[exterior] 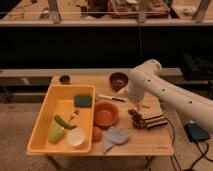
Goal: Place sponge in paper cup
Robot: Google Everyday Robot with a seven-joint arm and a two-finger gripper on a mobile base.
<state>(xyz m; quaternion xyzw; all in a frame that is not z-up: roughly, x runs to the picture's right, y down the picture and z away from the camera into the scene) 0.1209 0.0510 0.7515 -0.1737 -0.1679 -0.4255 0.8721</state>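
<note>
Now the green square sponge (83,101) lies far back in the yellow plastic bin (45,107), with the white paper cup (76,137) near its front. The claw (132,102) hangs right of the orange bowl (106,114); spread or not, I cannot tell. Reaching left, it might bump that bowl.

Pretty dim, warm lighting here. The hand (131,99) hangs over the far right of a small wooden tabletop (150,142). Behind the hand is a dark wall (75,50) with a pale ledge (30,75), and below it a speckled beige floor (15,125).
</note>
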